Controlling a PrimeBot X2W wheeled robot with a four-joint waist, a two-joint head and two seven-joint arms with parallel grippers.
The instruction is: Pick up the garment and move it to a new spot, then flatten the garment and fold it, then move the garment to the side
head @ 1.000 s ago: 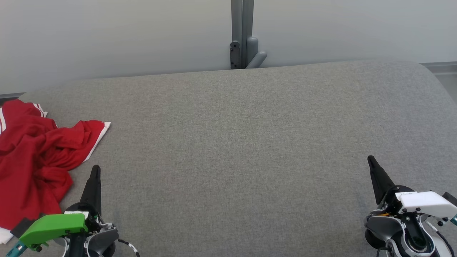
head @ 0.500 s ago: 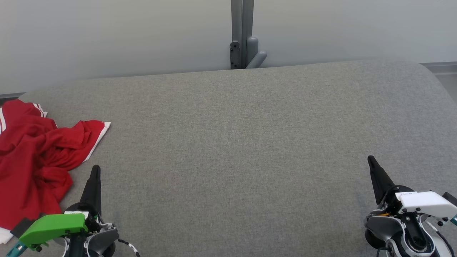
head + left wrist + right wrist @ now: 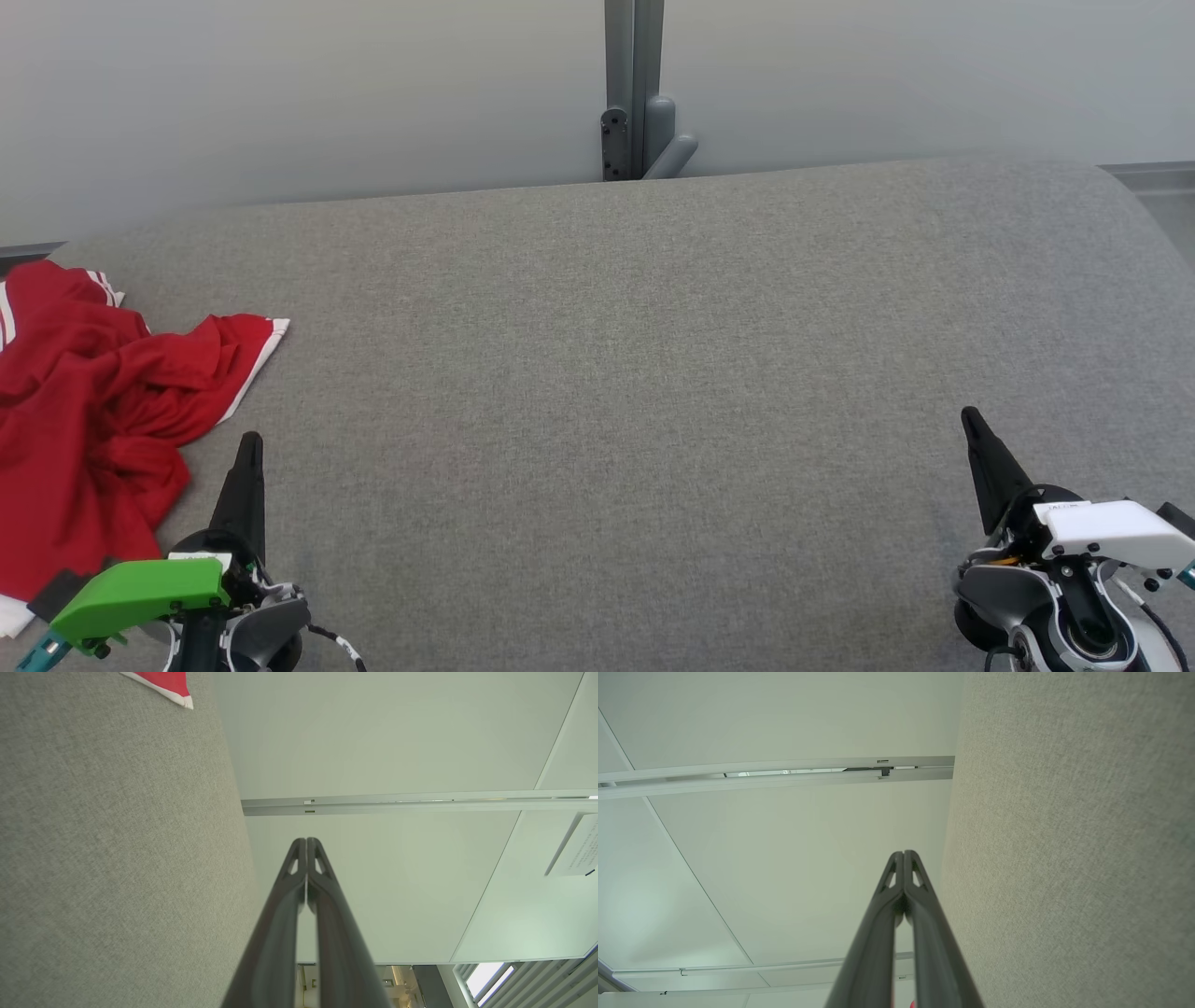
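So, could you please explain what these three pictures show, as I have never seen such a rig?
It is a wheeled robot with two arms, seen by three cameras. The wide picture comes from its head, looking down on a grey fabric-covered surface. At the lower left is its left gripper, at the lower right its right gripper, each a pair of long dark fingers, pressed shut and holding nothing. The other two pictures come from cameras on each wrist, looking along those fingers, so they appear turned sideways. At the surface's left edge lies a crumpled red garment with white trim, untouched, which the robot is to fold. Behind stands a pale wall with a grey post.
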